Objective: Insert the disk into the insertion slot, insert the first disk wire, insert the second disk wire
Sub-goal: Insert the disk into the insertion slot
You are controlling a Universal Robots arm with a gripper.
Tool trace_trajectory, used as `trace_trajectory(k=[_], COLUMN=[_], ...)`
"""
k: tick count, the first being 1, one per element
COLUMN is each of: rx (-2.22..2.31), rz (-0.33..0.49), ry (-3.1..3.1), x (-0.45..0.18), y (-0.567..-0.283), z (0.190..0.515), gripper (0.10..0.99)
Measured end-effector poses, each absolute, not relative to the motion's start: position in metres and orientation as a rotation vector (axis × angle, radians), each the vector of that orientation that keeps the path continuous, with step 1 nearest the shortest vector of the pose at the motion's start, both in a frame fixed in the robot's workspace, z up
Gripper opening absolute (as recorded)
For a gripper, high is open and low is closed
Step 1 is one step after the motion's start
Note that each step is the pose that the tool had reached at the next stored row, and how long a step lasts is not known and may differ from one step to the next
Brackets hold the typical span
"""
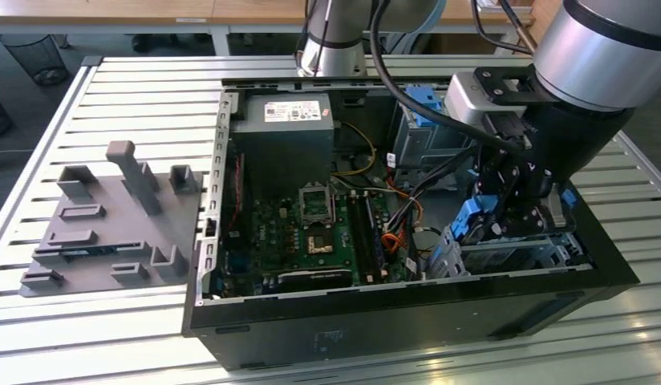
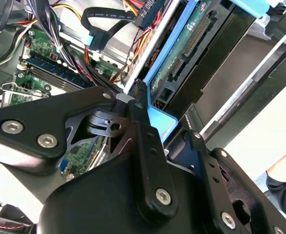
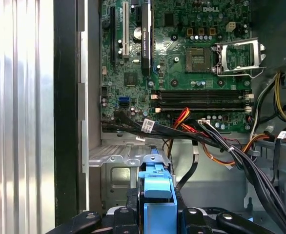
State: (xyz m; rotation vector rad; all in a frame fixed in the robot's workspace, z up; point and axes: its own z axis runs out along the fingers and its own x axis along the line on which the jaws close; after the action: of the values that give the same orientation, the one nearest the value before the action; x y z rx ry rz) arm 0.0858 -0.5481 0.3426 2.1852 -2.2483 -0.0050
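- The jaws were clamped on the blue carrier of the disk (image 1: 472,223).
- It hung over the insertion slot (image 1: 518,255), at the exterior view's right of the computer case (image 1: 416,321).

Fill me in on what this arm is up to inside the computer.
The arm's gripper is clamped on the disk, a hard drive in a blue carrier, holding it on edge at the insertion slot, the silver cage in the open computer case, at the exterior view's right. How far in it sits cannot be told.
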Motion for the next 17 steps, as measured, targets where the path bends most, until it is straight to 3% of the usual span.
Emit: trace_trajectory(k=[11,13,14,17], rx=[2.185,2.185,2.185,2.185], rz=[-0.005,-0.005,-0.005,-0.005], ry=[-2.248,-2.248,-2.248,-2.248], x=[0.0858,0.0858,0.0858,0.0858], y=[-0.5481,-0.5481,-0.5481,-0.5481], z=[0.3357,0.3355,0.3353,0.3352], gripper=[0.369,0.380,0.439,0.439])
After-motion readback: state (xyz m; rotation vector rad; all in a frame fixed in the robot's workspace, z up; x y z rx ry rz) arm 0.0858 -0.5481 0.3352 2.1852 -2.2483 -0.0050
